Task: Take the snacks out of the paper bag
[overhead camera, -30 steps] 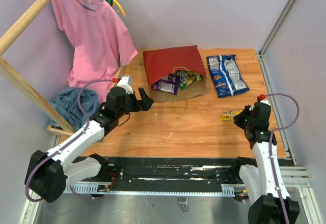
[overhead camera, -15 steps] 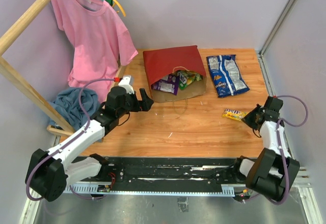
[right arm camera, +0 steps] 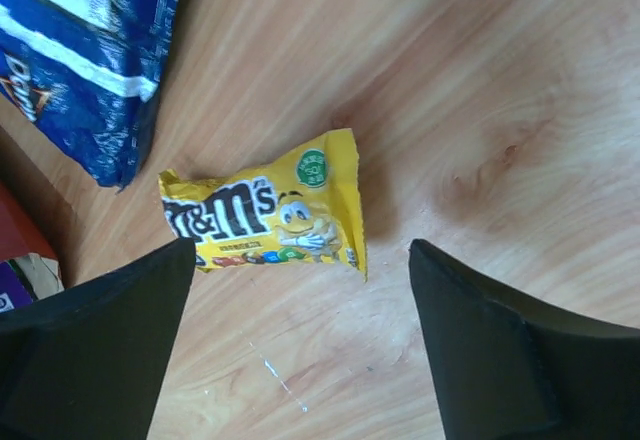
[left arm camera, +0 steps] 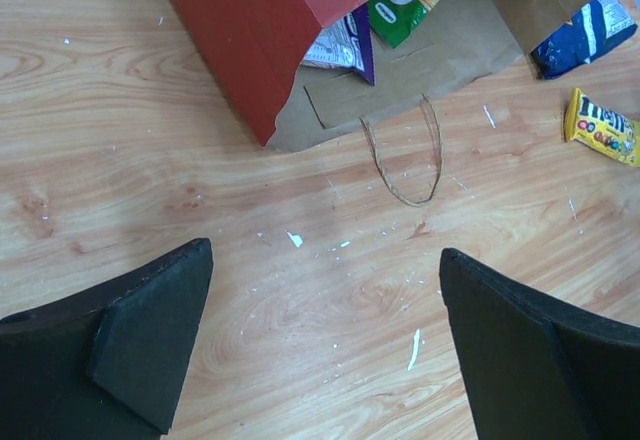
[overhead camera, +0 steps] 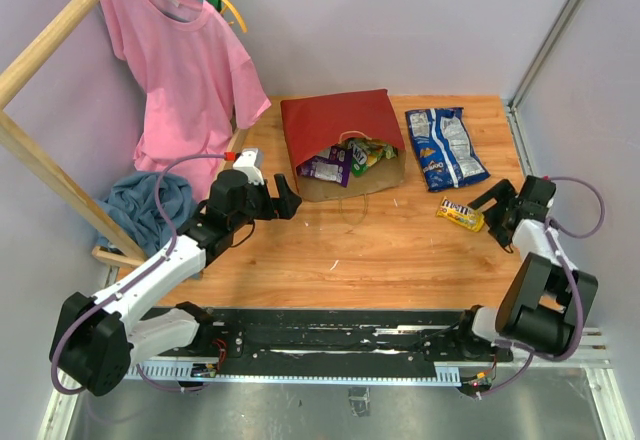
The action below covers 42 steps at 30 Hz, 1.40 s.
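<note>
Right pincer (right arm camera: 300, 260): spread apart, clamping nothing, hangs over small glossy yellow candy packet (right arm camera: 265, 215), flat on wooden surface (overhead camera: 400, 260) right of tall red paper bag (overhead camera: 335, 125), seemingly set down clear. Left pincer (left arm camera: 325, 252): equally wide, faces bag's mouth, where purple and green packets (overhead camera: 325, 168) lie, presumably next.

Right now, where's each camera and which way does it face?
Top external: above and behind, looking down at the table; left arm, right arm show.
Left wrist: faces down toward the paper bag mouth; open left gripper at bottom.
Right wrist: straight down on the yellow candy pack; open right gripper at bottom.
Shared: both wrist views catch that pack and the blue-white snack bag.
</note>
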Each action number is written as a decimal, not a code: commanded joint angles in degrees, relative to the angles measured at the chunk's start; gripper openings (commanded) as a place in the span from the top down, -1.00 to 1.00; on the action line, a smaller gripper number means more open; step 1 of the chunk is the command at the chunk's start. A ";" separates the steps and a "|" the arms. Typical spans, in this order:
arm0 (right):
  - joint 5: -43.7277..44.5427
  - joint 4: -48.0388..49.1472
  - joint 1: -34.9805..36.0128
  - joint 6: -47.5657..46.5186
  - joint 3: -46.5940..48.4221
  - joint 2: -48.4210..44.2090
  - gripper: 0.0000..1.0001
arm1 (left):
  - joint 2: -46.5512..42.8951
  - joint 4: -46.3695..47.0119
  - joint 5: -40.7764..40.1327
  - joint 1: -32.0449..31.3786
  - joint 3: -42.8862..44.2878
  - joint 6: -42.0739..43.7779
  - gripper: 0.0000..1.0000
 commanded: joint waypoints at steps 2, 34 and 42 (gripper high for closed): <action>11.36 -3.41 7.56 -2.99 -1.33 -9.73 -0.71 | -0.37 0.27 0.54 0.38 1.69 0.40 -0.99; 18.45 -7.26 21.57 -17.79 23.78 24.63 -0.39 | 1.51 -1.62 0.64 0.39 3.90 1.16 -0.99; 14.64 -9.44 21.57 -19.26 33.11 32.54 -0.37 | 0.49 -3.42 -1.36 0.41 4.19 2.11 -0.99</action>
